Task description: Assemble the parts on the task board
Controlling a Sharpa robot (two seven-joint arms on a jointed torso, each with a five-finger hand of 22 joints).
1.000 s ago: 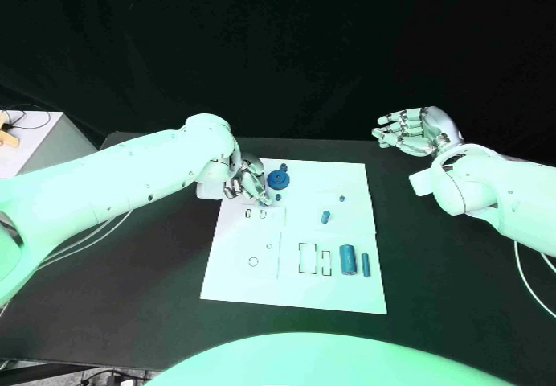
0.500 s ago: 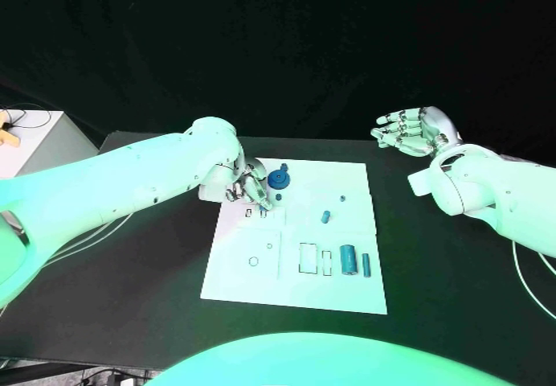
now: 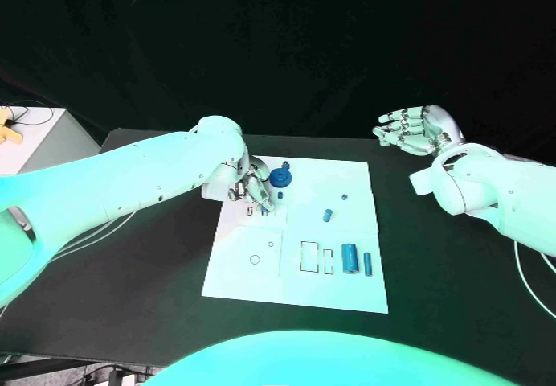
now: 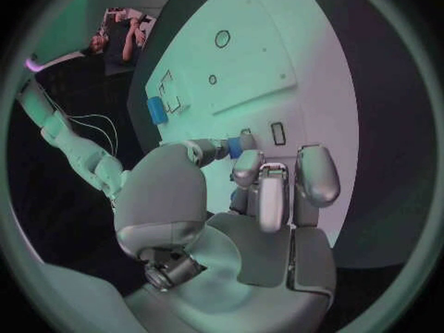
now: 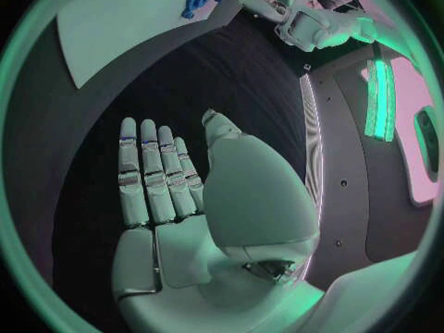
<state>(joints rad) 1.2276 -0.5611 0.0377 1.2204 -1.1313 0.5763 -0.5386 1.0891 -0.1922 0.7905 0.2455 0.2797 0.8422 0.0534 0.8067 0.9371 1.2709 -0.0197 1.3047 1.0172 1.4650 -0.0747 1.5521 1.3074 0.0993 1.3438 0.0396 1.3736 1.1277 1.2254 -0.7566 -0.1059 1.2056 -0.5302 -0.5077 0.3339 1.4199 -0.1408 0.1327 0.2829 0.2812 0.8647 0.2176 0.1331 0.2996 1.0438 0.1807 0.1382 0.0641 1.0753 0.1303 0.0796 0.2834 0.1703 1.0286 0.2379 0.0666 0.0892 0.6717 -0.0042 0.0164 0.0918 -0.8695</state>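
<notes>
The head camera looks steeply down on the black tabletop (image 3: pixel 128 273) from above, taking in the whole flat white rectangular task board (image 3: pixel 348 285). The left wrist camera sits close behind the silver left hand (image 4: pixel 250 200), facing along its fingers (image 4: pixel 314 174) onto the same board (image 4: pixel 250 59). The right wrist camera looks past the silver right hand (image 5: pixel 176 192), the board's far corner (image 5: pixel 120 22) beyond it.

Left hand (image 3: pixel 249 183) curled, pinching; right hand (image 3: pixel 414 130) raised, fingers apart.
</notes>
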